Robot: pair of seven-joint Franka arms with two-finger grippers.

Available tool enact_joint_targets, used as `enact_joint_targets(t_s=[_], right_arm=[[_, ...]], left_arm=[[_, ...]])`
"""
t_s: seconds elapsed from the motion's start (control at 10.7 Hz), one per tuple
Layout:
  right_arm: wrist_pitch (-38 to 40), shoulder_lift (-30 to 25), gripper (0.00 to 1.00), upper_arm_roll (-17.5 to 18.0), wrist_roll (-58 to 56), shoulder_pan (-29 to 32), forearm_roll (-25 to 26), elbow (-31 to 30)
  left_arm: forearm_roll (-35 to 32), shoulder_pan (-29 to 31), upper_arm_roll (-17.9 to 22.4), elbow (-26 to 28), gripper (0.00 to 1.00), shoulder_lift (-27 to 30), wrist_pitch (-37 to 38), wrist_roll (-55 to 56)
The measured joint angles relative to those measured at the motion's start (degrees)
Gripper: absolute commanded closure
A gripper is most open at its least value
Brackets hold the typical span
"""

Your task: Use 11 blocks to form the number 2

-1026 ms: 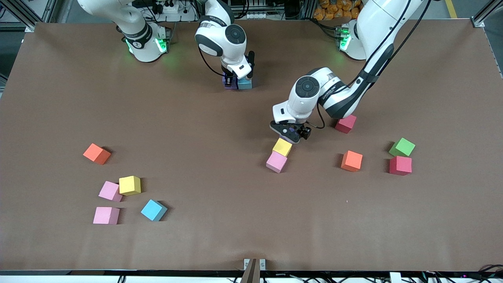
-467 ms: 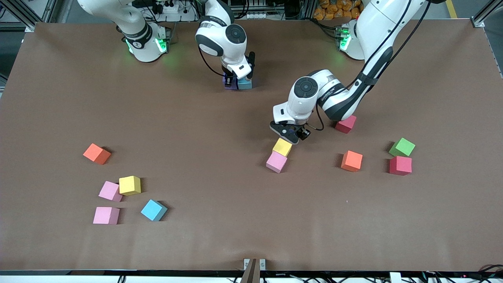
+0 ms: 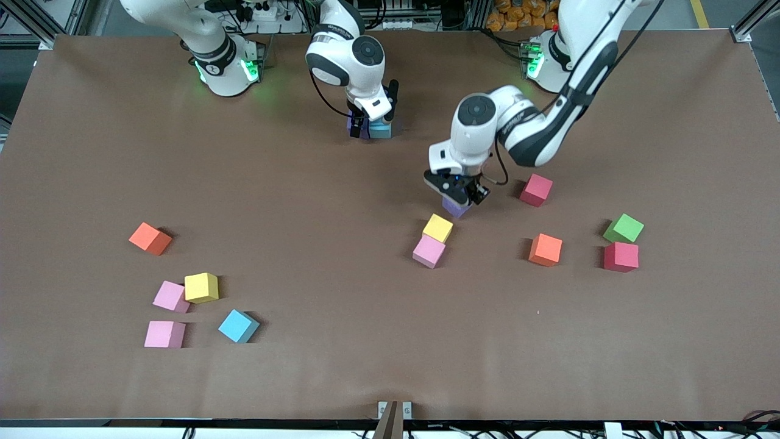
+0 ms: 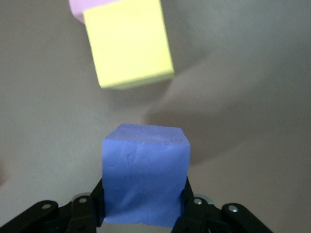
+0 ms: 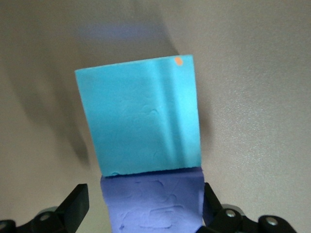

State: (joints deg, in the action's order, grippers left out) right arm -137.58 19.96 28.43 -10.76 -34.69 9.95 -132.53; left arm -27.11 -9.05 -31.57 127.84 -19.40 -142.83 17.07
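left gripper (image 3: pixel 458 198): purple block (image 4: pixel 145 179) pinched by fingers, now lifted off surface (image 3: pixel 341 341) | right gripper (image 3: pixel 369 125): fingers just spread, second purple block (image 5: pixel 153 206) released beside cyan block (image 5: pixel 141 119) | digit 2 begun

Front view: I only get a corner of the purple block (image 3: pixel 456 209) under the left claw (image 3: pixel 458 198); its fingers are hidden by the wrist. The purple block (image 3: pixel 355 127) and cyan block (image 3: pixel 381 130) at the right claw (image 3: pixel 365 129) are mostly covered by that arm. Left wrist view cuts the pink block (image 4: pixel 87 6) at the edge; right wrist view crops its purple block (image 5: pixel 153 204).
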Motion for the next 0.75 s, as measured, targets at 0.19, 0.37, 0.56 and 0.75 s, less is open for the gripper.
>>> enact_joint_targets(t_s=[0.19, 0.37, 0.56, 0.75], right_arm=[[0.0, -0.1, 0.00, -0.3, 0.0, 0.0, 0.0, 0.2], [1.4, -0.8, 0.00, -0.6, 0.0, 0.3, 0.1, 0.8], [2.9, -2.7, 0.00, -0.6, -0.1, 0.9, 0.1, 1.1], [4.3, -4.8, 0.00, -0.6, -1.1, 1.8, -0.1, 1.2]], left_arm=[[0.0, 0.0, -1.9, 3.5, 0.57, 3.1, 0.0, 0.0], [0.0, 0.0, -4.6, 5.5, 0.57, 4.7, 0.0, 0.0], [0.0, -0.1, -7.0, 6.7, 0.57, 5.4, 0.0, 0.0], [-0.1, -0.1, -9.3, 7.3, 0.57, 5.4, 0.0, -0.3]])
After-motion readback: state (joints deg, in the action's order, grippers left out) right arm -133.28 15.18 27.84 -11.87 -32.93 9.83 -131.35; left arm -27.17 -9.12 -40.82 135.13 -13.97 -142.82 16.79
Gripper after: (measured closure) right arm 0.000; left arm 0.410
